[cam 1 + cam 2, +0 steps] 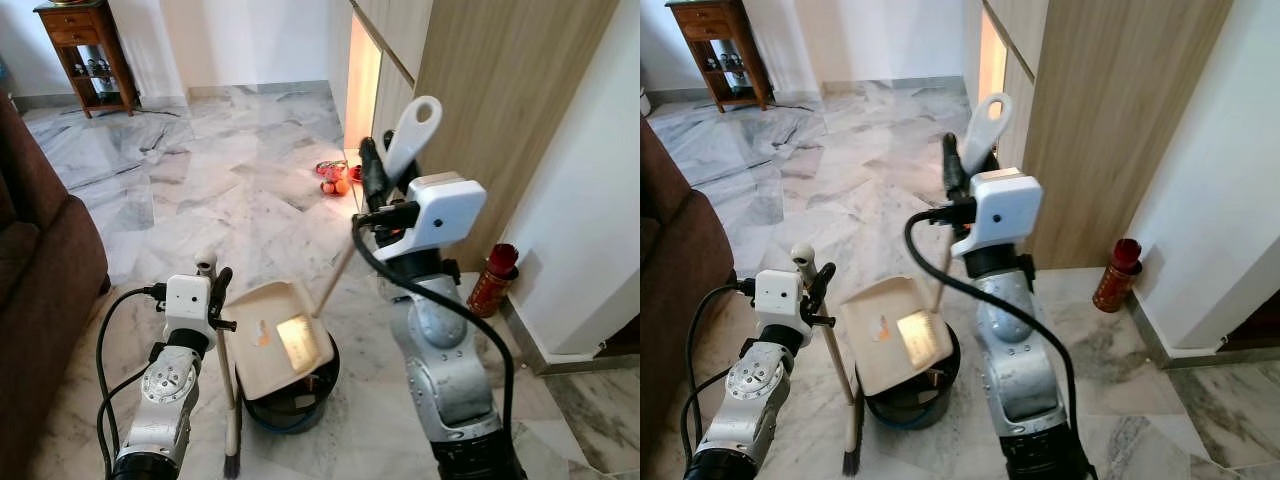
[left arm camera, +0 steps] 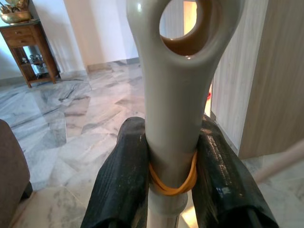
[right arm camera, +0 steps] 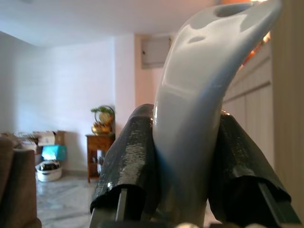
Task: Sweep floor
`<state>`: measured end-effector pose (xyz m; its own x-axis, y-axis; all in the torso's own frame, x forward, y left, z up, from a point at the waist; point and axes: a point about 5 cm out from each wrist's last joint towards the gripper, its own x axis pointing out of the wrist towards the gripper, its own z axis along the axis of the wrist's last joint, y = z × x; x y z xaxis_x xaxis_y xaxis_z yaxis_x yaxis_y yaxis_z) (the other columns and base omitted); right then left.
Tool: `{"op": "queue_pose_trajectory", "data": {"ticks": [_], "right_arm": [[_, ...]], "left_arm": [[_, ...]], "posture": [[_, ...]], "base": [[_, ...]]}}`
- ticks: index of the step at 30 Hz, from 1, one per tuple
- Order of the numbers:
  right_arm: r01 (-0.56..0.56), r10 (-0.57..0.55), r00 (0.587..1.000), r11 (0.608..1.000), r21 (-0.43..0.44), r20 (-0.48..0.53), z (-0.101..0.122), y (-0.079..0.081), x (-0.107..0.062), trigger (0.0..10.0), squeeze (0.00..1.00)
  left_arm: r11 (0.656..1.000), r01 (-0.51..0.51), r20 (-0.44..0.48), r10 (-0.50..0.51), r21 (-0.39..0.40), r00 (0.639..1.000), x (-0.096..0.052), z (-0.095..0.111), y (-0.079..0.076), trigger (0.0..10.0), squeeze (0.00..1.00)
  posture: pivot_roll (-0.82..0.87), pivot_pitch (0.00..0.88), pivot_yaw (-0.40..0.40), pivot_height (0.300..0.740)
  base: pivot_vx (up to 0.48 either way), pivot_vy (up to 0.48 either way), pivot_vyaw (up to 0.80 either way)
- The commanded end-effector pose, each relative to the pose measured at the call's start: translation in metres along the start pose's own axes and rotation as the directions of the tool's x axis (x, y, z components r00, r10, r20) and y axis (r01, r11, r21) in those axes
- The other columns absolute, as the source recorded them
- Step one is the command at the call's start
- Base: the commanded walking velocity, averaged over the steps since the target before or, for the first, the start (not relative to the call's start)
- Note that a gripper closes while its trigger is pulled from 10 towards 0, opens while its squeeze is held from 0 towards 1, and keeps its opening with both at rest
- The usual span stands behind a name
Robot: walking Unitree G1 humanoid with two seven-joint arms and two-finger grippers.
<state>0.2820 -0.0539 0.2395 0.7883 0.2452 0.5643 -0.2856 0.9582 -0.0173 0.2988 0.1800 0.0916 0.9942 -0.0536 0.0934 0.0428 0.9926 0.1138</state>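
Dustpan tipped over the bin, both tools gripped.

The right gripper (image 1: 385, 185) pinches the long pale handle of a cream plastic dustpan (image 1: 280, 335), tilted over a dark round bin (image 1: 295, 400) on the grey-veined marble floor (image 1: 200, 180). The left gripper (image 1: 212, 290) is clamped on the slim pale-handled broom (image 1: 228, 400), which stands upright just beside the bin. This looks like the emptying step; next I'd expect the pan to need lifting clear before sweeping resumes.

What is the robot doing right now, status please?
Left gripper shut on broom handle. Right gripper shut on dustpan handle. Dustpan tilted over bin. Nothing blocking.
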Motion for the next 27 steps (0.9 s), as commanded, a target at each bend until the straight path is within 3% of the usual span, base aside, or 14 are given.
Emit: {"op": "queue_pose_trajectory", "data": {"ticks": [1,5,13,27], "right_arm": [[-0.044,0.047,0.988,0.999,-0.026,0.145,0.025,0.012,0.0,10.0,0.0],[-0.101,0.108,0.982,0.994,-0.052,0.156,0.024,0.025,-0.004,10.0,0.0],[-0.139,0.156,0.973,0.984,-0.108,0.169,0.022,0.032,-0.008,10.0,0.0],[-0.268,0.331,0.921,0.921,-0.282,0.205,0.021,0.053,-0.022,10.0,0.0]], "left_arm": [[1.0,0.0,0.054,-0.001,0.009,0.999,0.003,0.012,-0.001,10.0,0.0],[1.0,0.003,0.053,-0.004,0.014,0.999,0.002,0.011,-0.001,10.0,0.0],[1.0,0.006,0.052,-0.007,0.018,0.999,0.001,0.011,-0.002,10.0,0.0],[1.0,0.016,0.056,-0.017,0.018,0.998,0.002,0.011,-0.004,10.0,0.0]], "posture": [[0.14,0.0,0.012,0.74],[0.15,0.0,0.01,0.74],[0.15,0.0,0.008,0.74],[0.14,0.0,0.007,0.74]], "base": [[0.0,0.0,0.0],[0.0,0.0,0.0],[0.0,0.0,0.0],[0.0,0.0,0.0]]}}
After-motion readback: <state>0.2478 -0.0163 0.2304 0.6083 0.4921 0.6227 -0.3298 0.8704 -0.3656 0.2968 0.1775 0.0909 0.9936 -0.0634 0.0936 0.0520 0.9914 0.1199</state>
